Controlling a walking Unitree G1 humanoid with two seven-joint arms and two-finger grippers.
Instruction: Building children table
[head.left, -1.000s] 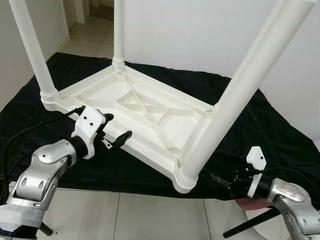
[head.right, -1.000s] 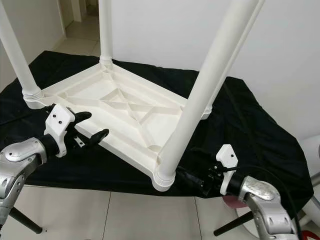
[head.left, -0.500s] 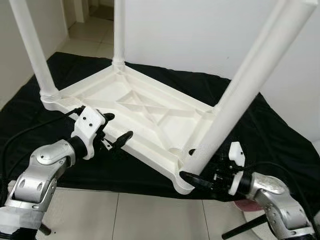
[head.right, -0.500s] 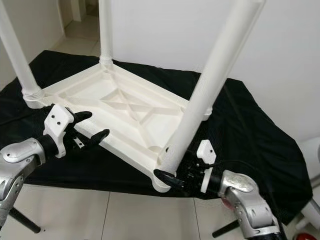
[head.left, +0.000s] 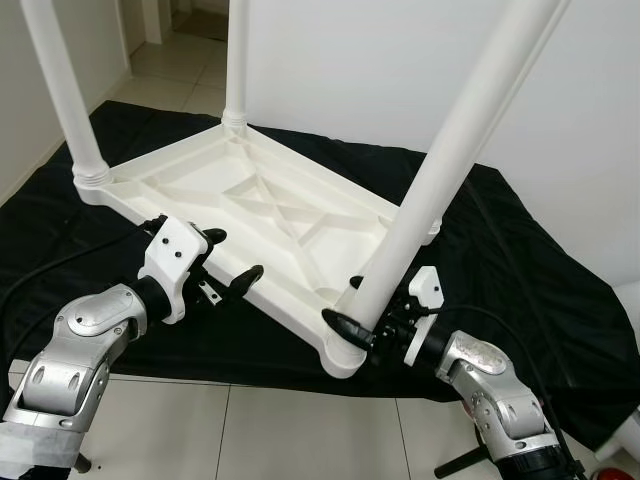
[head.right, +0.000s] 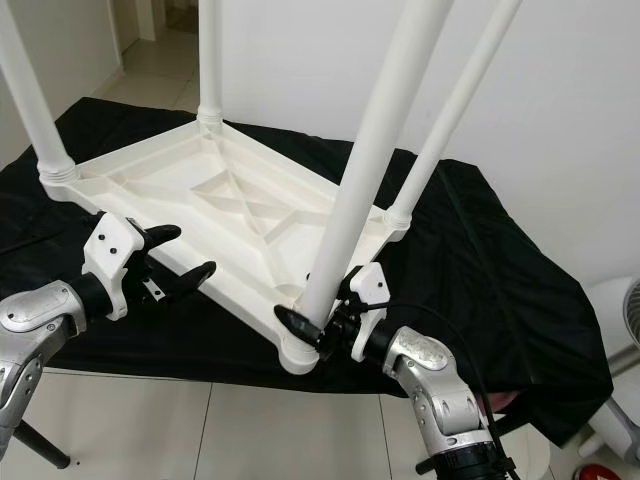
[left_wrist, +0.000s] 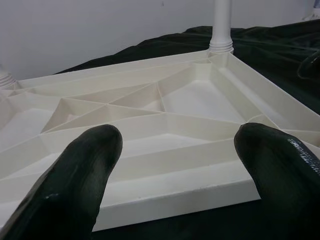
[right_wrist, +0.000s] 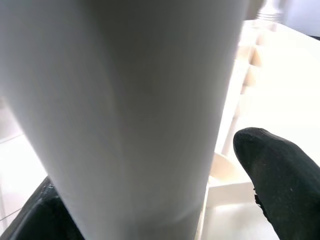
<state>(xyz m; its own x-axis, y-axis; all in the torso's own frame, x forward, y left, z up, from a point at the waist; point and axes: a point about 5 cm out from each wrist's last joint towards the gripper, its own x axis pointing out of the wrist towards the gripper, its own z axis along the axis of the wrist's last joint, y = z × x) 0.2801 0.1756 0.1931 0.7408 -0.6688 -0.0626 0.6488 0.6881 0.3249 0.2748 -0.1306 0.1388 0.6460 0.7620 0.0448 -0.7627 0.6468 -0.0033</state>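
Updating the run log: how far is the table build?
Done: four legs stand in the upturned tabletop on the black cloth. In hand: right gripper straddles the near leg at its base; left gripper open at the tabletop's edge. Left: flipping it upright.

My right gripper (head.left: 352, 310) straddles the near leg (head.left: 440, 170); my left gripper (head.left: 228, 255) faces the tabletop's open ribbed underside (head.left: 250, 195).
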